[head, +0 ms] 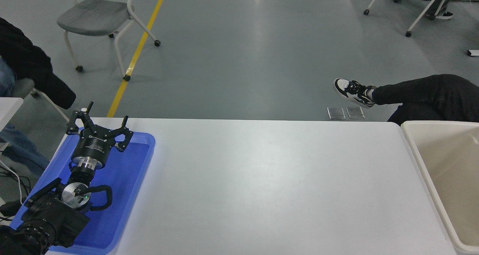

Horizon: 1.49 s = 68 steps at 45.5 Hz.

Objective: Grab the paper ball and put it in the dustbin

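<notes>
The cream-white dustbin (415, 150) stands at the table's right end, cut off by the picture's right edge; the part of its inside that shows holds nothing. The paper ball is out of view. My right gripper and arm are out of view past the right edge. My left gripper (99, 125) is parked at the lower left above a shallow blue tray (138, 165), fingers spread open and empty.
The white table (262, 187) spans the middle. A person's leg in black trousers (423, 92) with a black-and-white shoe (353, 91) reaches in beyond the table's far right edge. Chairs stand on the grey floor behind.
</notes>
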Available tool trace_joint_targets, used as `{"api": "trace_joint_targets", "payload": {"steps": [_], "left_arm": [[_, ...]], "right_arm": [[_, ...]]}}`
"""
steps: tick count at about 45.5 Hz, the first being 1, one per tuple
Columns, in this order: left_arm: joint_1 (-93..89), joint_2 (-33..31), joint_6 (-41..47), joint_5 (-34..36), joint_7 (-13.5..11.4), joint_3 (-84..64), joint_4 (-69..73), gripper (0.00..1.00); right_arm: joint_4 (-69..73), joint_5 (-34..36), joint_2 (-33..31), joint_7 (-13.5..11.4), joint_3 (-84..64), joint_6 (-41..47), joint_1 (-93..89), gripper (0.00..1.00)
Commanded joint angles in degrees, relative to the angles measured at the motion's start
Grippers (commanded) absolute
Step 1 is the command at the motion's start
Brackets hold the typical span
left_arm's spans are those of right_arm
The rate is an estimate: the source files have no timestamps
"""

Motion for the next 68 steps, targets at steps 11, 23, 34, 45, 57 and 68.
{"api": "trace_joint_targets", "payload": {"steps": [11,23,34,45,57,68], "left_arm": [[0.09,0.05,0.0,-0.01,-0.08,-0.06,0.01,1.0],[0.09,0.14,0.0,-0.01,0.0,-0.06,0.01,1.0],[0.09,0.14,0.0,-0.01,-0.08,-0.06,0.18,1.0],[0.09,0.23,0.0,-0.01,-0.08,0.03,0.01,1.0],[0.09,0.14,0.0,-0.01,0.0,-0.06,0.01,1.0],[0.18,0.23,0.0,-0.01,0.0,0.03,0.01,1.0]], "right_arm": [[-21.03,1.75,9.08,0.09,31.45,-10.77,-39.1,0.0],[-29.73,11.68,20.41,0.0,33.83,-17.72,-48.69,0.0],[-31.67,17.31,24.9,0.09,33.83,-19.57,-50.54,0.0],[-31.67,17.4,25.96,0.09,36.03,-19.65,-50.62,0.0],[-31.67,18.37,25.87,0.09,36.73,-19.57,-50.27,1.0],[-31.67,18.54,24.9,0.18,37.0,-19.57,-49.57,1.0]]}}
